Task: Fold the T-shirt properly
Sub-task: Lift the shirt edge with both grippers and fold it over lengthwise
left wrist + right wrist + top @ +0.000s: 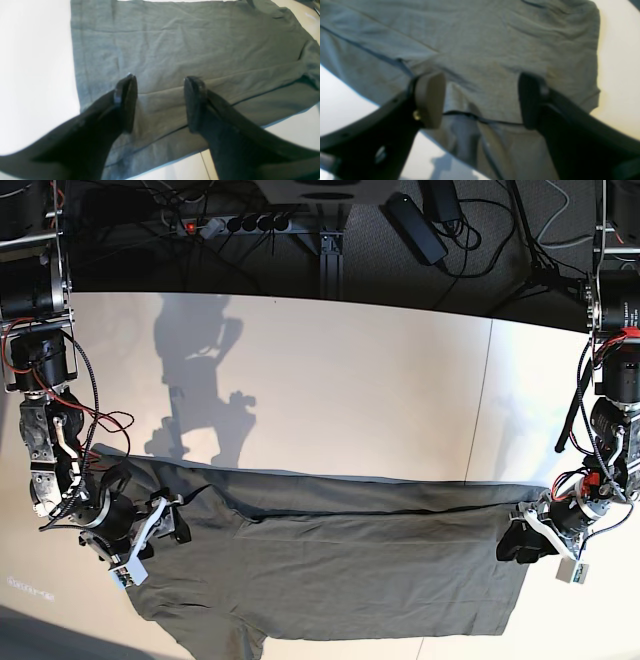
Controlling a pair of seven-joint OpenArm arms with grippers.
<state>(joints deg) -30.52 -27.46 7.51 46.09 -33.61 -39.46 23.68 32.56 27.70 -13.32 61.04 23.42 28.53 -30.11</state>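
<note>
Lying flat across the near half of the white table (350,400), the dark olive-grey T-shirt (350,565) has its far long edge turned over toward you in a narrow band that runs the whole width of the cloth; the lower sleeve (215,635) sticks out at the near left of the base view, not yet folded in. Your right gripper (481,100) sits at the collar-and-shoulder end, on the left of the base view, with its jaws spread wide and nothing between them; the picture is blurred, but a folded edge shows as a dark line crossing just under the gap. Your left gripper (160,102) sits at the hem end, on the right of the base view, jaws also apart and empty, hovering over the edge of the turned band. Both pincers look free of the cloth, though you cannot tell from these views how close the fingertips are to the fabric. The main risk from here is a fingertip catching only the loose folded layer as you close to grasp, which would drag the band open or skew it. A second risk is uneven regrasping: if one arm pinches both layers and the other only one, the next fold will twist. The crease near the right gripper already looks slightly bunched, so pressing down there could set a wrinkle.
</note>
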